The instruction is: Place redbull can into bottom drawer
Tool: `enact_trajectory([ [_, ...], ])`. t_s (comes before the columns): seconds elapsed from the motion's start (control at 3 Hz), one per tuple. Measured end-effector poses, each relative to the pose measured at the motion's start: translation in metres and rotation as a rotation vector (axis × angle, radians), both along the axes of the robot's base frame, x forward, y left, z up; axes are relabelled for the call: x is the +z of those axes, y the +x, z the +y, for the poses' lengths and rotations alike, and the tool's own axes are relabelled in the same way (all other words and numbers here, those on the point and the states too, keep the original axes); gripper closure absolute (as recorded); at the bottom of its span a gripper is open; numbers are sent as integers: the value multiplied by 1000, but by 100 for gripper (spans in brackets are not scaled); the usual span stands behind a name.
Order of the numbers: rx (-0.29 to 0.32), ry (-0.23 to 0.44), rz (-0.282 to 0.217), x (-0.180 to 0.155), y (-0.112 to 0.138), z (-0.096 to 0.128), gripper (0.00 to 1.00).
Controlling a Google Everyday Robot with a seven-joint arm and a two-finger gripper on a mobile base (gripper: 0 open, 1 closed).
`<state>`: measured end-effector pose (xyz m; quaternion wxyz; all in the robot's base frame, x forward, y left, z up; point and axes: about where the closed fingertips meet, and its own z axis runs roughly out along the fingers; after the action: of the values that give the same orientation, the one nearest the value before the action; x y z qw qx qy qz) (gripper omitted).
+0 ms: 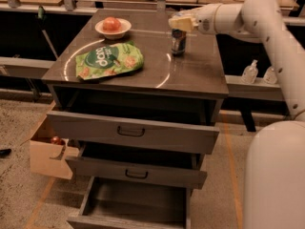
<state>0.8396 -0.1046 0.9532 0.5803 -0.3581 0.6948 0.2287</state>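
Your gripper (180,24) sits at the far right part of the cabinet top (190,75), around the upper part of the redbull can (178,43). The can stands upright with its upper part between the fingers, so close that you cannot tell whether they touch. You also cannot tell how wide the gripper stands or whether it has hold of anything.

Level with the gripper and off to the left in the view is a white bowl (101,30) holding a round reddish fruit (111,23). It is well apart from the can. Nearer to you and also left of the gripper, a green snack bag (108,60) lies flat on the top, again clear of the can.

The arm (267,23) reaches in from the right, with small clear bottles (249,71) on a ledge behind and below it.

Down the cabinet's front face, well below the gripper, all three drawers are pulled out in steps. The top drawer (131,132) and the middle drawer (136,173) each carry a black handle and overhang the back of the one beneath. The bottom drawer (138,202) comes out furthest, its dark floor showing.

A cardboard box (45,156) stands on the floor just beside the drawers' left side. The robot's white body (276,175) stands to their right.
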Motion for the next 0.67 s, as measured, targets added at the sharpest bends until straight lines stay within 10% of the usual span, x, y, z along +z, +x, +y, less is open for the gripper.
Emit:
enact_trajectory([
  [0.67,-34,21,2,92,-123,-103,100],
])
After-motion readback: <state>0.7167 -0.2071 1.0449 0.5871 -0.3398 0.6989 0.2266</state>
